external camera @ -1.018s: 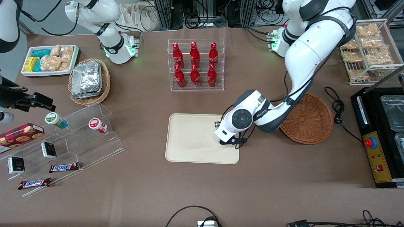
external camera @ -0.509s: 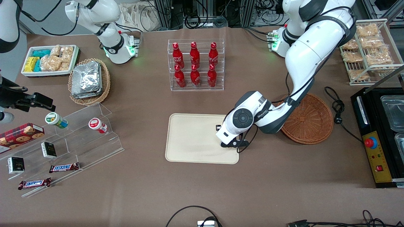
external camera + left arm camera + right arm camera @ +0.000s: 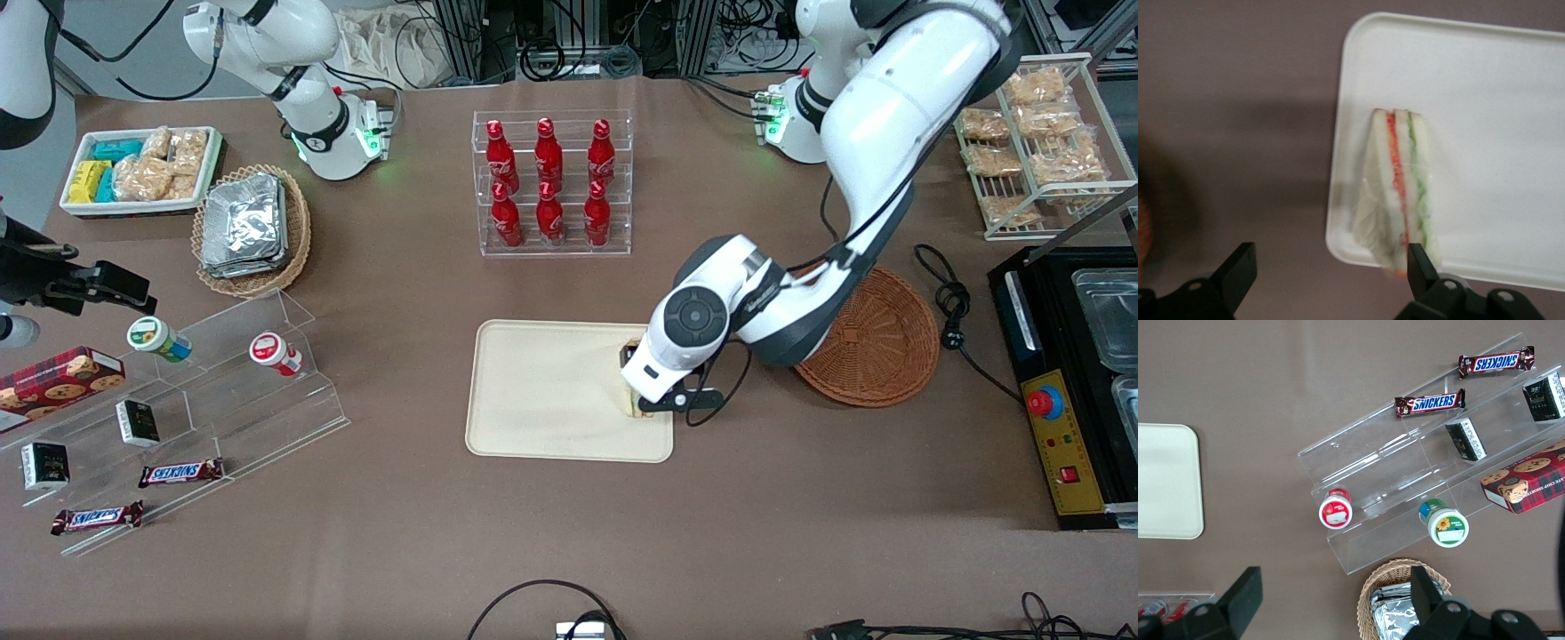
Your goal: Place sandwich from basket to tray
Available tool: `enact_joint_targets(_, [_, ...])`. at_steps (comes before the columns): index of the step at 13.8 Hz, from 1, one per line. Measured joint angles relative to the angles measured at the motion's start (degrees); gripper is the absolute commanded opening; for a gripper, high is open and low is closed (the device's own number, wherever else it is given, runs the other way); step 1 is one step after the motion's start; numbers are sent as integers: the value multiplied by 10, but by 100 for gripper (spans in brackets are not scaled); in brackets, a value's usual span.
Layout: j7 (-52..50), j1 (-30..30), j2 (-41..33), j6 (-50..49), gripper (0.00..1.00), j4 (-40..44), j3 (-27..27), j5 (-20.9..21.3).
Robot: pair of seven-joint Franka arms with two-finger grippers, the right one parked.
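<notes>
The clear-wrapped triangular sandwich of pale bread with red and green filling (image 3: 1397, 190) lies on the flat cream rectangular tray (image 3: 1485, 87), by its edge nearest the reddish-brown round wicker basket (image 3: 876, 342), evidently delivered, since the claw (image 3: 1328, 263) above it gapes wide, holding nothing.

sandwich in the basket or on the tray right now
On the tray. The sandwich lies on the tray near its edge, and the open gripper hangs just above it, fingers spread. The basket shows nothing inside.
</notes>
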Motion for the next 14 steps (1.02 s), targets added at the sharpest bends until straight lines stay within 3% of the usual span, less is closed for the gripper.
enact_joint_targets(6, [-19,73,-160,-15,100,-111,3,0])
enact_joint_targets(11, [-5,110,-206,12,100,-151,3,-1])
enact_joint_targets(12, [20,109,-217,14,100,-151,9,-10])
enact_joint_targets(14, [121,104,-255,14,100,-152,57,-68])
